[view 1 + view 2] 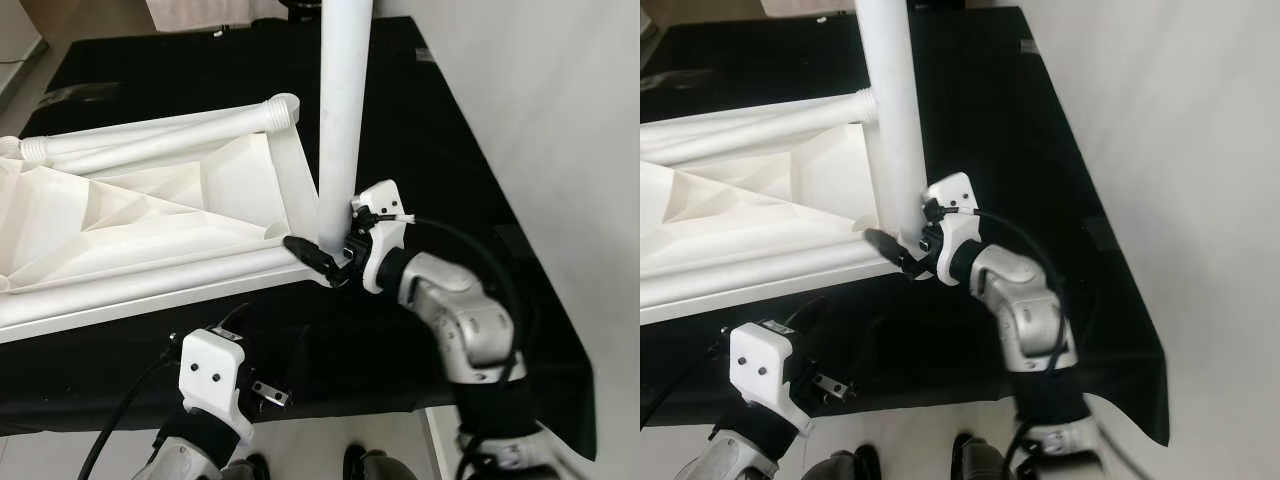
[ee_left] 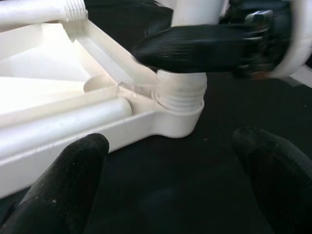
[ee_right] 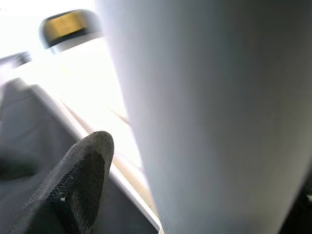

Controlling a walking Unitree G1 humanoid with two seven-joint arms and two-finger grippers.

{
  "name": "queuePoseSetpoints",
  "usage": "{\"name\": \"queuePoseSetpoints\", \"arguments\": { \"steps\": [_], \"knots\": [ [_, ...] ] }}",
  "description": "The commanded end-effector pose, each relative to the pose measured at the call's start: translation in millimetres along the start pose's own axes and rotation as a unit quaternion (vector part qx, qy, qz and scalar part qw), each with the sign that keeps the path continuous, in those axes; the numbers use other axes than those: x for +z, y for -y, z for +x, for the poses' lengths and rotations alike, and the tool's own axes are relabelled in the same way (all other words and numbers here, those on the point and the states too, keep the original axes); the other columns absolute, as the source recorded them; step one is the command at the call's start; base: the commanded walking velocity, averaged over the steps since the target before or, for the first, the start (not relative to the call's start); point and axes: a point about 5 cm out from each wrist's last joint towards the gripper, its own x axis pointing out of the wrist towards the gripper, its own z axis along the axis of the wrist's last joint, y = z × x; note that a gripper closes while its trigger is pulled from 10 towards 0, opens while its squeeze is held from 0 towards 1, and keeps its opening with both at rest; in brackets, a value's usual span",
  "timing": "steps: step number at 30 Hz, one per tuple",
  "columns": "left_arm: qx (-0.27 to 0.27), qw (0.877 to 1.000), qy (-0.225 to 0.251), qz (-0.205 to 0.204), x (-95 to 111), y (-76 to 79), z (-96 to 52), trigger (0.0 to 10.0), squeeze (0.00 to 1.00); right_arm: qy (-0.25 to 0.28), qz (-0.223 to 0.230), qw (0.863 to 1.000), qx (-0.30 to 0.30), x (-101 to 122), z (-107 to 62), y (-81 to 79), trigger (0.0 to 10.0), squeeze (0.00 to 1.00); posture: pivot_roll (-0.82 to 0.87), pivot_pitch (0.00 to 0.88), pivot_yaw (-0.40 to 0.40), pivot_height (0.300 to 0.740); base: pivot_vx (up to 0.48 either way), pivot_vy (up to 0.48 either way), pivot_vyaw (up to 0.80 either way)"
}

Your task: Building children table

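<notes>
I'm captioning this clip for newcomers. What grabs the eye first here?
A tall white plastic table leg stands upright in the corner socket of the upside-down white plastic tabletop, which lies on a black cloth. The right gripper is open at the leg's base; the left gripper waits open nearby.

**Where things sit**

We see the upturned tabletop (image 1: 150,220) lying on the bench (image 1: 450,130), toward its left side. One leg (image 1: 345,110) stands upright in the tabletop's near right corner socket (image 2: 179,97). Another leg (image 1: 150,135) lies flat along the tabletop's far edge. Our right gripper (image 1: 335,255) is at the upright leg's base; our left gripper (image 1: 825,385) hangs before the bench's near edge.
</notes>
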Motion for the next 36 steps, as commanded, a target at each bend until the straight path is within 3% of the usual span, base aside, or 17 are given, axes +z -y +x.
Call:
{"name": "queuePoseSetpoints", "arguments": {
  "steps": [1,6,10,11,13,14,23,28,32,33,34,35,36],
  "knots": [
    [0.004,1.000,-0.009,-0.003,-4.0,0.2,-2.1,10.0,0.00,0.001,-0.017,0.996,0.082,0.2,6.8,-7.0,10.0,0.00,0.00,0.267,-0.023,0.740,0.000,0.000,0.00],
    [0.003,1.000,-0.007,-0.002,-3.6,1.3,-2.1,10.0,0.00,-0.008,-0.074,0.988,0.133,13.5,5.5,15.1,10.0,0.00,0.02,0.268,-0.028,0.740,0.000,0.000,0.00],
    [0.004,1.000,-0.007,-0.001,-3.1,2.0,-2.6,10.0,0.00,-0.006,-0.080,0.987,0.142,21.3,7.8,26.2,10.0,0.00,0.02,0.269,-0.029,0.740,0.000,0.000,0.00],
    [0.004,1.000,-0.007,-0.001,-2.8,2.3,-2.9,10.0,0.00,-0.005,-0.081,0.985,0.154,24.4,8.2,29.8,5.4,0.00,0.02,0.273,-0.030,0.740,0.000,0.000,0.00],
    [0.004,1.000,-0.007,-0.001,-2.8,2.3,-2.9,10.0,0.00,-0.005,-0.081,0.985,0.154,24.4,8.2,29.8,5.4,0.00,0.02,0.273,-0.030,0.740,0.000,0.000,0.00],
    [0.004,1.000,-0.007,-0.001,-2.5,2.7,-3.3,10.0,0.00,-0.003,-0.078,0.982,0.169,26.5,8.3,32.2,0.0,0.00,0.03,0.276,-0.029,0.740,0.000,0.000,0.00],
    [0.002,1.000,-0.008,-0.003,-1.0,5.2,-4.7,10.0,0.00,-0.004,-0.066,0.960,0.270,29.5,4.4,38.1,0.0,0.00,0.02,0.292,-0.032,0.740,0.000,0.000,0.00],
    [0.002,1.000,-0.007,-0.004,-1.3,6.0,-4.0,10.0,0.00,0.004,-0.059,0.964,0.261,25.1,5.9,36.8,0.0,0.00,0.00,0.291,-0.050,0.740,0.000,0.000,0.00],
    [0.002,1.000,-0.006,-0.005,-1.8,6.5,-3.4,10.0,0.00,0.011,-0.032,0.979,0.201,15.5,10.7,29.8,0.0,0.00,-0.01,0.293,-0.055,0.740,0.000,0.000,0.00],
    [0.003,1.000,-0.005,-0.005,-1.8,6.5,-3.5,10.0,0.00,0.005,-0.004,0.995,0.102,2.8,18.4,21.7,0.0,0.00,-0.01,0.293,-0.065,0.740,0.000,0.000,0.00],
    [0.003,1.000,-0.005,-0.003,-1.4,5.2,-3.8,10.0,0.00,-0.028,0.033,0.994,-0.097,-16.6,21.0,14.7,0.0,0.00,-0.01,0.300,-0.054,0.740,0.000,0.000,0.00],
    [0.004,1.000,-0.005,-0.002,-1.1,3.6,-3.6,10.0,0.00,-0.061,0.056,0.974,-0.211,-33.3,13.1,-0.6,0.0,0.00,-0.02,0.307,-0.034,0.740,0.000,0.000,0.00],
    [0.004,1.000,-0.005,-0.002,-1.1,3.6,-3.6,10.0,0.00,-0.061,0.056,0.974,-0.211,-33.3,13.1,-0.6,0.0,0.00,-0.02,0.307,-0.034,0.740,0.000,0.000,0.00]
  ]
}}
